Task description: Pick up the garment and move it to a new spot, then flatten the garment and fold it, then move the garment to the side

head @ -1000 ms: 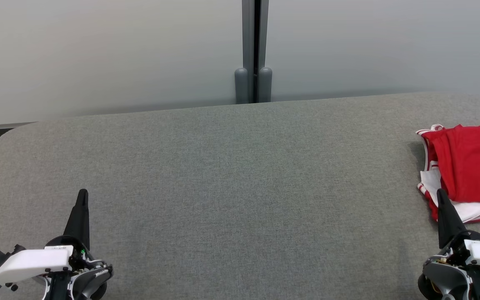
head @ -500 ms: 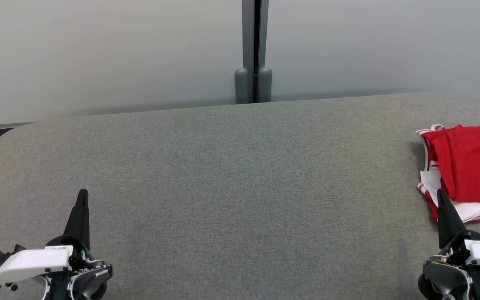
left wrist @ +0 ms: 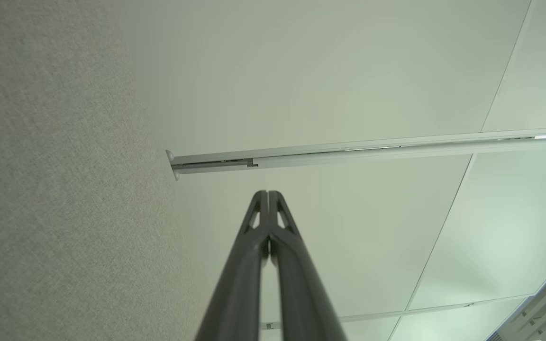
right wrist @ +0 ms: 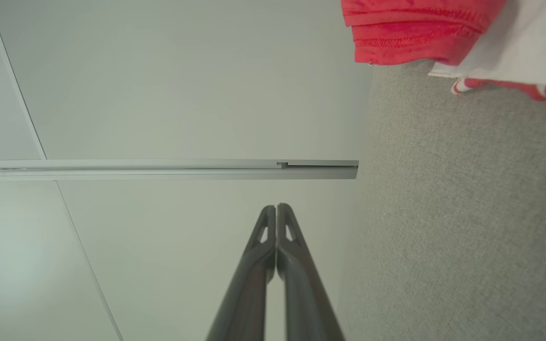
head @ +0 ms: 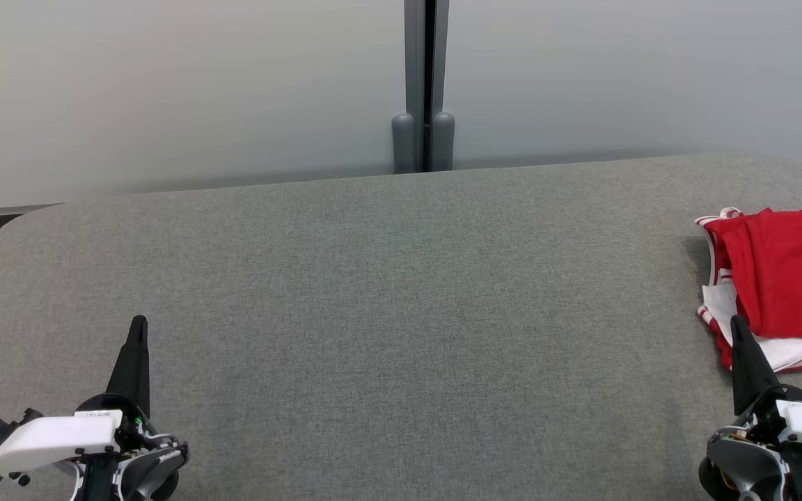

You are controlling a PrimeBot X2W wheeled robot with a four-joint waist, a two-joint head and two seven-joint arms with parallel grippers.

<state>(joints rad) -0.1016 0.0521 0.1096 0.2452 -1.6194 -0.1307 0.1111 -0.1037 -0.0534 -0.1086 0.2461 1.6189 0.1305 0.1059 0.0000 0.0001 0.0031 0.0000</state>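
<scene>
The garment (head: pixel 784 278) is red with white trim and lies folded at the far right of the grey table (head: pixel 401 299), cut off by the head view's right edge. Its red hem and white lining (right wrist: pixel 443 38) show at the top right of the right wrist view. My right gripper (head: pixel 736 327) rests at the lower right, shut and empty, its tip just in front of the garment's near edge. My left gripper (head: pixel 138 325) sits at the lower left, shut and empty, far from the garment. In each wrist view the fingertips (left wrist: pixel 268 195) (right wrist: pixel 276 207) meet.
The grey fabric-covered table has rounded far corners (head: pixel 32 216). Behind it stands a pale wall with a dark vertical post (head: pixel 424 83) and two grey stubs at its base. A wide stretch of bare table lies between the two grippers.
</scene>
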